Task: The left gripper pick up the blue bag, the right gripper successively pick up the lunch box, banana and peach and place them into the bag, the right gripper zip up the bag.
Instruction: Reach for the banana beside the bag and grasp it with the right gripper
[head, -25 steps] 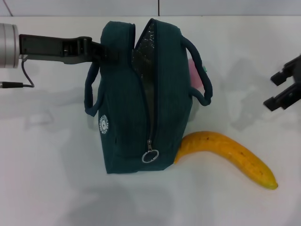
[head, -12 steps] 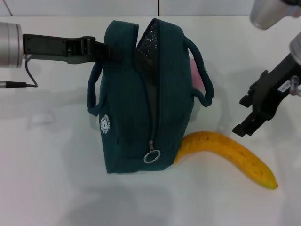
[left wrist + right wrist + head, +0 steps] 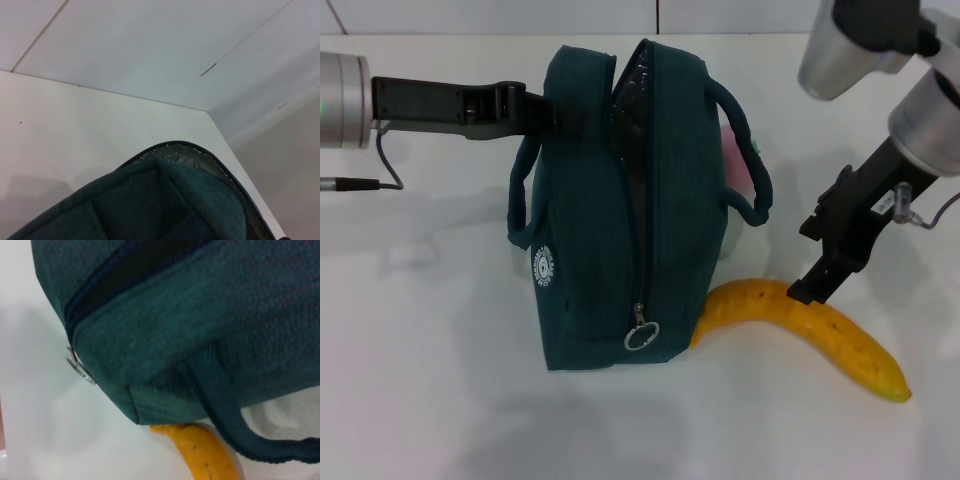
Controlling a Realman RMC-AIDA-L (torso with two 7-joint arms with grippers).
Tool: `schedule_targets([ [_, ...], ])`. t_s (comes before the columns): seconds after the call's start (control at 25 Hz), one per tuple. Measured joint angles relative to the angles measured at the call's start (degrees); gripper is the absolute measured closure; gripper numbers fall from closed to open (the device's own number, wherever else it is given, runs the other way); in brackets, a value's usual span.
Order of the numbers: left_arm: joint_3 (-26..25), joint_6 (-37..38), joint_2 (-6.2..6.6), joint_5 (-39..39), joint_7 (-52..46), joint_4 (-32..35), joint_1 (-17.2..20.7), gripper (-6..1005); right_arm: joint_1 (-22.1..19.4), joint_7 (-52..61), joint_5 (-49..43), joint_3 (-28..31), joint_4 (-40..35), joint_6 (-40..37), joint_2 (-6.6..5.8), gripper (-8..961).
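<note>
The blue bag [image 3: 590, 250] stands upright in the middle of the table, its zip open along the top and showing shiny lining [image 3: 632, 95]. The silver ring pull [image 3: 641, 335] hangs low on the front. My left gripper [image 3: 542, 108] is shut on the bag's upper left edge. The banana [image 3: 820, 335] lies to the right of the bag, one end touching its base. My right gripper [image 3: 806, 262] hangs open just above the banana's middle. A bit of the pink peach [image 3: 735, 160] shows behind the bag's right handle. The lunch box is hidden. The right wrist view shows the bag [image 3: 200, 305], the pull [image 3: 80, 367] and the banana [image 3: 205, 452].
The white table [image 3: 430, 380] runs back to a wall. A cable [image 3: 375, 170] trails from my left arm at the far left. In the left wrist view the bag's top edge [image 3: 170, 165] appears, with the table's far corner beyond.
My right arm has swung in from the right edge and come down to the banana. The left gripper and bag have shifted slightly right.
</note>
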Motion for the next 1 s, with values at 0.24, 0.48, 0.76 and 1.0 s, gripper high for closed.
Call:
schedule_targets([
  [0.24,0.01,0.00,-0.08,0.00,-0.01,0.00,0.04,946,0.15,2.60,-0.31,-6.24,0.16,2.85,0.09,111],
  [0.48,0.01,0.00,-0.34,0.00,0.26,-0.06,-0.09,946,0.13,4.14,-0.48,-10.69,1.29,5.20,0.20,111],
  [0.76,-0.05,-0.20,-0.38,-0.08,0.32,-0.08,-0.31,946,0.40,4.47,-0.41,-11.96,4.33,7.62,0.22,111],
  [1.0,0.01,-0.40,-0.36,-0.12,0.34,-0.21,-0.91,946,1.23,4.47,0.04,-12.76,6.89,8.93,0.22,111],
])
